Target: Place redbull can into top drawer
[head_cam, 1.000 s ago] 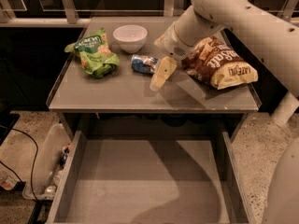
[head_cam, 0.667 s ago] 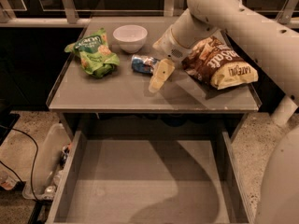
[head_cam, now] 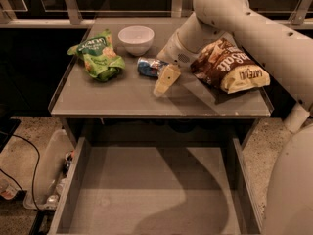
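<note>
The gripper (head_cam: 164,82) hangs low over the grey table (head_cam: 122,99), at the end of a thick cream arm (head_cam: 230,13) that reaches in from the upper right of the view. It points down and toward the left. Whether it is open or closed cannot be told from this angle, and nothing can be seen held in it.

The redbull can (head_cam: 149,66) lies on its side on the tabletop just to the left of the gripper as seen here, slightly behind it. It is so close that I cannot tell whether the two touch. Further left of the gripper, well apart from it, lies a crumpled green snack bag (head_cam: 98,58). A white bowl (head_cam: 136,38) stands upright behind and to the left, beyond the can. To the gripper's right, partly under the arm, lies a brown chip bag (head_cam: 230,67).

Below the gripper and nearer the camera, the top drawer (head_cam: 156,195) is pulled out from under the table – its flat grey bottom shows, crossed by the arm's shadow. The can is on the table, not in the drawer.
</note>
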Controlling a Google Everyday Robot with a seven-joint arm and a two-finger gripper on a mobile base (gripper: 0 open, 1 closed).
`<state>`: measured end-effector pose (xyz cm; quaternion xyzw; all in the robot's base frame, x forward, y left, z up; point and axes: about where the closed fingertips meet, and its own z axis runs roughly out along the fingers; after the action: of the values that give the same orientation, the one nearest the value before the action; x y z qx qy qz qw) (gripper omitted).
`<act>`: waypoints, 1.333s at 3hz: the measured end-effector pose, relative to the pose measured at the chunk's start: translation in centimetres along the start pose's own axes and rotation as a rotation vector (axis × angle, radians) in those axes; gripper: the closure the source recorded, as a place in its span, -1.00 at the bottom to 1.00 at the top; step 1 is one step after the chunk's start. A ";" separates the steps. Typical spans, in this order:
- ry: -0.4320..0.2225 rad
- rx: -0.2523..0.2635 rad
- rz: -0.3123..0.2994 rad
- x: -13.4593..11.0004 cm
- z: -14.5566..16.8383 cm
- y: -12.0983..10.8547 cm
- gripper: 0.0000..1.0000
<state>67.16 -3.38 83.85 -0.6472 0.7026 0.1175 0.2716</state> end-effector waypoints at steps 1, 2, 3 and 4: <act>0.000 0.000 0.000 0.0 0.0 0.0 -0.18; 0.000 0.000 0.000 0.0 0.0 0.0 0.30; 0.000 0.000 0.000 0.0 0.0 0.0 0.77; 0.000 0.000 0.000 0.0 0.0 0.0 1.00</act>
<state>67.16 -3.37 83.83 -0.6472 0.7026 0.1176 0.2715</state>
